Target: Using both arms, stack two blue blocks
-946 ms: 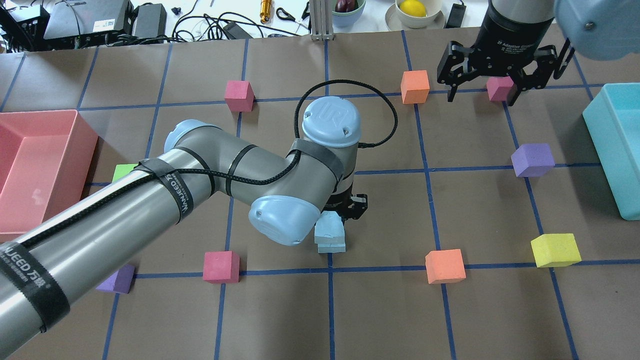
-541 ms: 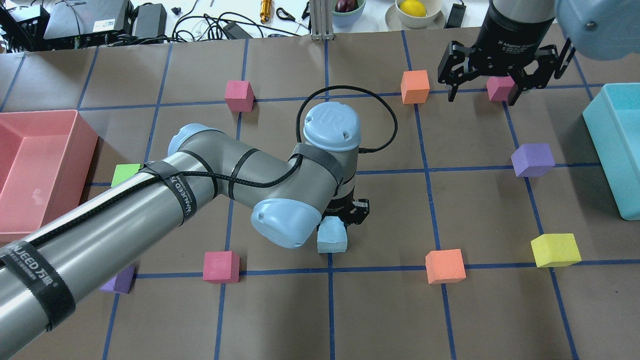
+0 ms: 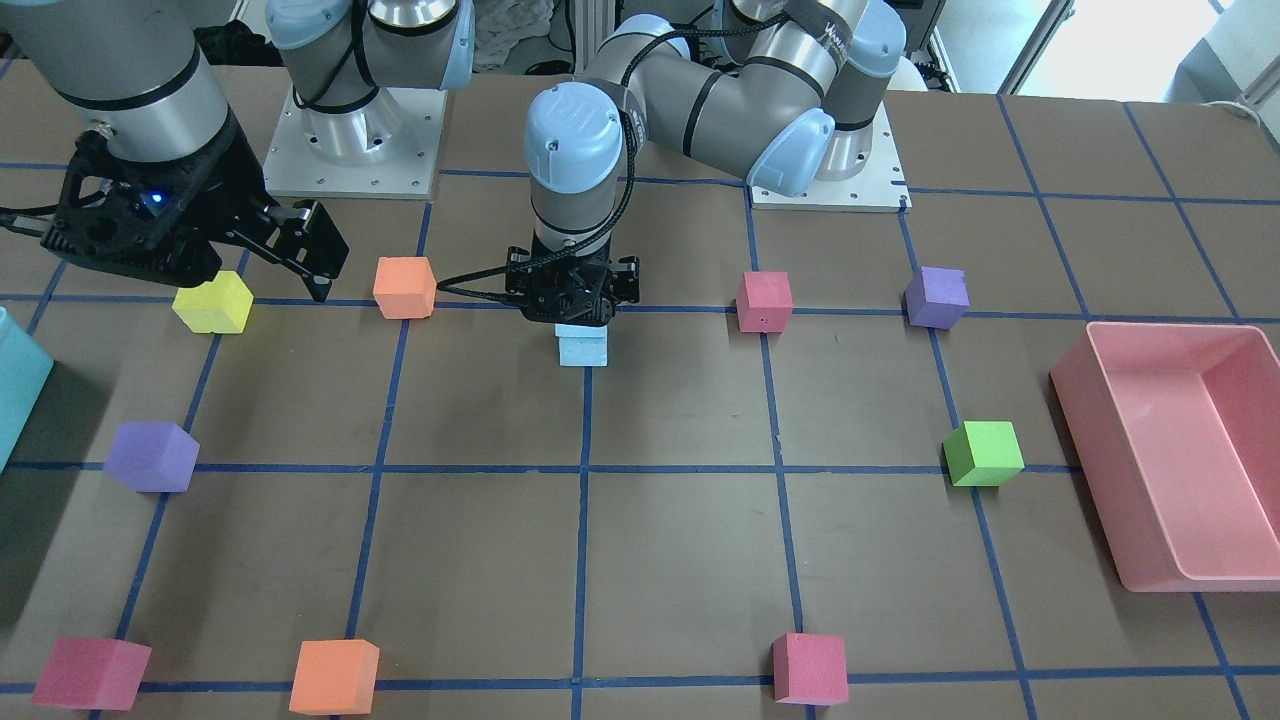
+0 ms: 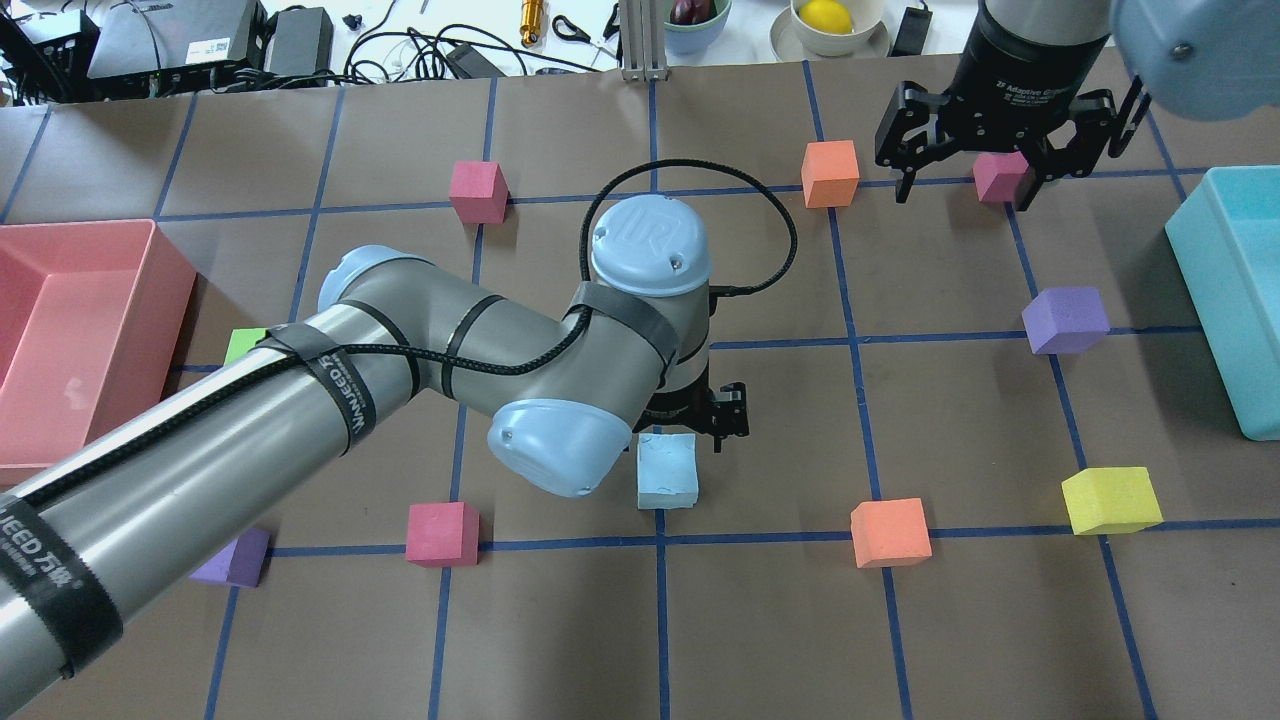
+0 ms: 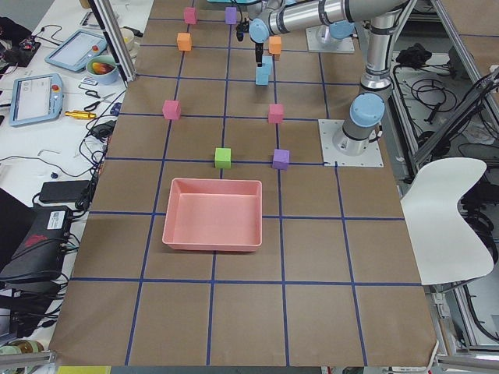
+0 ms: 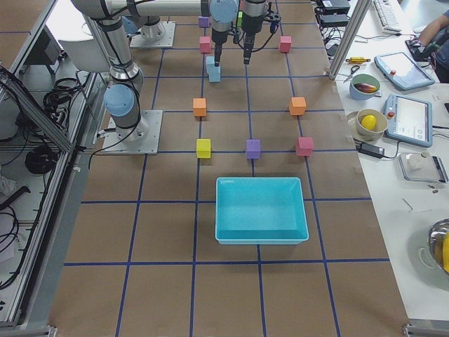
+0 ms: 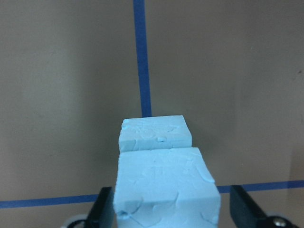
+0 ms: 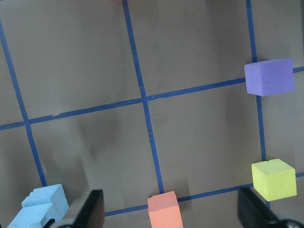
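Your left hand (image 7: pixel 175 211) has let go and risen since the last look. Its fingers stand spread either side of the upper blue block (image 7: pixel 166 180), stacked on the lower blue block (image 7: pixel 154 133) mid-surface. Your right hand (image 4: pixel 965 185) stays spread, well apart.

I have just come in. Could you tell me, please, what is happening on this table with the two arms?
The left arm's claw is over the middle of the table, open around the upper blue block, which sits on the lower blue block. In the left wrist view its fingers stand clear of the block on both sides, so the stack appears to stand by itself. The right claw hangs open at the far side, above a yellow and an orange block, holding nothing.
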Controlling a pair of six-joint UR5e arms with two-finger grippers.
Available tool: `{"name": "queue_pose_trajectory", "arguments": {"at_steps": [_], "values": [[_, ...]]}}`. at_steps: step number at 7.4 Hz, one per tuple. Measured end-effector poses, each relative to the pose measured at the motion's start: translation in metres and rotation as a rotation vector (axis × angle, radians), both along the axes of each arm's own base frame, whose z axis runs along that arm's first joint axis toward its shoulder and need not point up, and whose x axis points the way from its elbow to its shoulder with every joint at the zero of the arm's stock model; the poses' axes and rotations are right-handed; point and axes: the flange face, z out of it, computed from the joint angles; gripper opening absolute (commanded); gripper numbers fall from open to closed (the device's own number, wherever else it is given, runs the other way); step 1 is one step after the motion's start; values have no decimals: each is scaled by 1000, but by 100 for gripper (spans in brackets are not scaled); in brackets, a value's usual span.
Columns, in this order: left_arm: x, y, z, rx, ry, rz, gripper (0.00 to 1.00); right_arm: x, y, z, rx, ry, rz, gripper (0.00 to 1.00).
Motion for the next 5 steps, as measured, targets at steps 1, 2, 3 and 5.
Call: {"name": "queue_pose_trajectory", "arguments": {"at_steps": [1,2,3,5], "values": [[15,-14,29,-63,-17,-44,100,1,2,2,-4,0,1,100],[41,-36,56,-105,-31,-63,100,1,5,6,-8,0,3,100],[77,-56,85,-118,-41,-47,100,3,8,9,-10,0,6,100],[157,-86,150,-115,-46,-7,100,4,13,12,-1,-1,12,100]]}}
